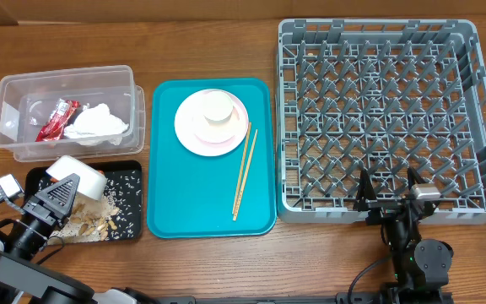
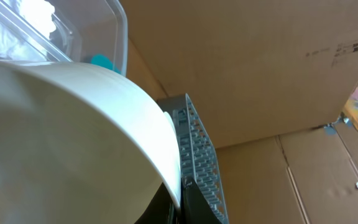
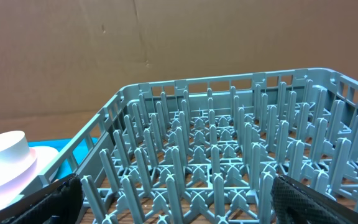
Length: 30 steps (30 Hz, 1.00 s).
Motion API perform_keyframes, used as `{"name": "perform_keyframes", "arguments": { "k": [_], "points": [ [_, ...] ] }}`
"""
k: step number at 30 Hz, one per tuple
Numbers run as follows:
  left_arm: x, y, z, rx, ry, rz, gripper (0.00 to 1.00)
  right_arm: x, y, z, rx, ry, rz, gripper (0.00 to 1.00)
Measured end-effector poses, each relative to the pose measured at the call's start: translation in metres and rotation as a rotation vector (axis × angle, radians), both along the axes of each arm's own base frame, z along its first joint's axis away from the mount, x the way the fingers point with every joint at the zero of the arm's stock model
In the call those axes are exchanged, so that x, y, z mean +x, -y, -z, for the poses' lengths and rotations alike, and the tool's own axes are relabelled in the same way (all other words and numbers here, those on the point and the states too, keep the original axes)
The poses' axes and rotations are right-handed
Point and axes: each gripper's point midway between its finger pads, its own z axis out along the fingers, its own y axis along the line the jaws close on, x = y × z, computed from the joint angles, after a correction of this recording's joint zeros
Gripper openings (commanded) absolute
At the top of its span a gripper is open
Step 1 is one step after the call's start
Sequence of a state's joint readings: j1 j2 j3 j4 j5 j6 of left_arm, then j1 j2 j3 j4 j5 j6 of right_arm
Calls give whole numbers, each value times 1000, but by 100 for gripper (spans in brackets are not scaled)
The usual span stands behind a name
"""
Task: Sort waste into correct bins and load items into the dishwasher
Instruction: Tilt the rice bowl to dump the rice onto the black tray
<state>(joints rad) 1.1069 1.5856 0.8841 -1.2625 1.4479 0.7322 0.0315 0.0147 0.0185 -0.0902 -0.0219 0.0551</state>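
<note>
Clearly we are at the scraping step: our left tool [image 1: 64,191] is clamped on the rim of a white bowl [image 1: 81,171], tipped over the black tray [image 1: 138,205] so that crumbs [image 1: 118,189] land there and not on the tabletop. Rice-like bits already lie scattered in that tray, with a brownish heap under the bowl. The tub [image 1: 67,74] holds the red wrapper [image 1: 57,118] and the pale wad [image 1: 98,124], so the dry waste looks sorted. A plate [image 1: 191,135] with a cup [image 1: 213,107] on it and the chopsticks [image 1: 245,169] wait on the teal tray [image 1: 167,203], close to both arms. Our right tool [image 1: 388,184] hangs with its jaws wide and empty at the near edge of the rack [image 1: 378,110], which carries no dishes yet. The left wrist view is filled only at the lower left by the bowl's wall, and the fingertips show at the bowl's rim. We cannot pick out a carrot, and the heap is too blurred to name.
</note>
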Motion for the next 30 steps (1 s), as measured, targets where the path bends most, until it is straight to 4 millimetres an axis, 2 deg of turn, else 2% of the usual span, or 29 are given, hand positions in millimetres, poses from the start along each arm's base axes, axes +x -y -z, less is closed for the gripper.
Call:
{"name": "perform_keyframes", "arguments": {
  "k": [13, 18, 20, 30],
  "points": [
    [2, -4, 3, 30, 10, -2, 4, 0, 0, 0, 0, 0, 0, 100],
    [2, -5, 3, 32, 10, -2, 8, 0, 0, 0, 1, 0, 0, 100],
    [2, -5, 3, 32, 10, -2, 4, 0, 0, 0, 1, 0, 0, 100],
    [-1, 0, 7, -30, -61, 5, 4, 0, 0, 0, 0, 0, 0, 100]
  ]
}}
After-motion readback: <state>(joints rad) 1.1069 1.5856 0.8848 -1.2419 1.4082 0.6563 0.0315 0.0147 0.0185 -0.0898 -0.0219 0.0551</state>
